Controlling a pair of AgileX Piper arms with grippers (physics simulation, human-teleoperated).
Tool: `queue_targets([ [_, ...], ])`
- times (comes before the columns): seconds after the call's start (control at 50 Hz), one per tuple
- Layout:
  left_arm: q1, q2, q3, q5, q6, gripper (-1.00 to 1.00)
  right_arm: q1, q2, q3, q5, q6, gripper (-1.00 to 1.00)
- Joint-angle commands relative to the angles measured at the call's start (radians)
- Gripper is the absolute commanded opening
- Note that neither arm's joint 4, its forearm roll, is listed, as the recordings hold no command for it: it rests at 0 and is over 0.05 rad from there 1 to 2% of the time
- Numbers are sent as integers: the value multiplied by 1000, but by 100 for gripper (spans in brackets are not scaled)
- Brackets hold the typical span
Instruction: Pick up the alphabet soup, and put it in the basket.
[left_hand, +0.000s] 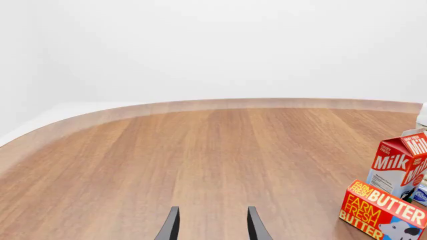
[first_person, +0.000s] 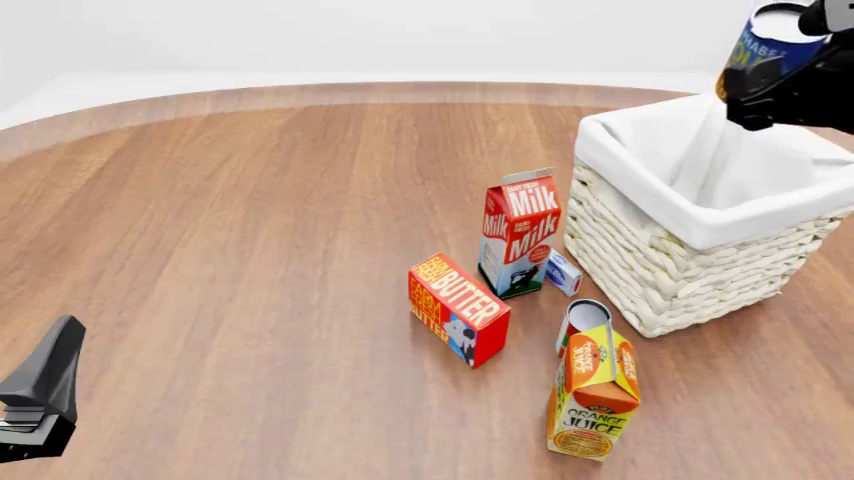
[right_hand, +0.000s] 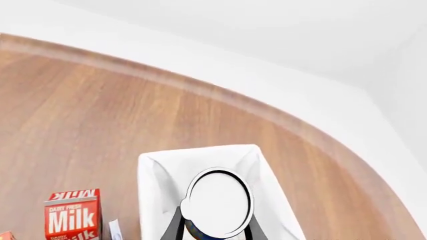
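Up at the front view's top right, the right gripper (first_person: 781, 85) is clamped on the alphabet soup (first_person: 770, 45), holding the can in the air above the far right corner of the basket (first_person: 694, 255). From the right wrist view the can's pale top (right_hand: 219, 202) sits between the two fingers (right_hand: 175, 227), with the basket's white liner (right_hand: 160, 170) directly beneath. The left gripper (left_hand: 211, 225) hovers low over the bare table (left_hand: 200, 150) with its fingers spread apart and nothing between them, well away from the milk carton (first_person: 519, 235), butter box (first_person: 458, 308) and orange juice carton (first_person: 593, 395)
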Motion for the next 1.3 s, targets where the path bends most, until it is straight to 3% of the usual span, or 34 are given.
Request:
queue_targets([
  [0.02,0,0,0,0,0,100,-10,51,-41,10,20,-100],
  [0.8,0,0,0,0,0,100,-44,185,-101,35,25,-100],
  [1.3,0,0,0,0,0,100,-64,257,-129,50,0,-100],
])
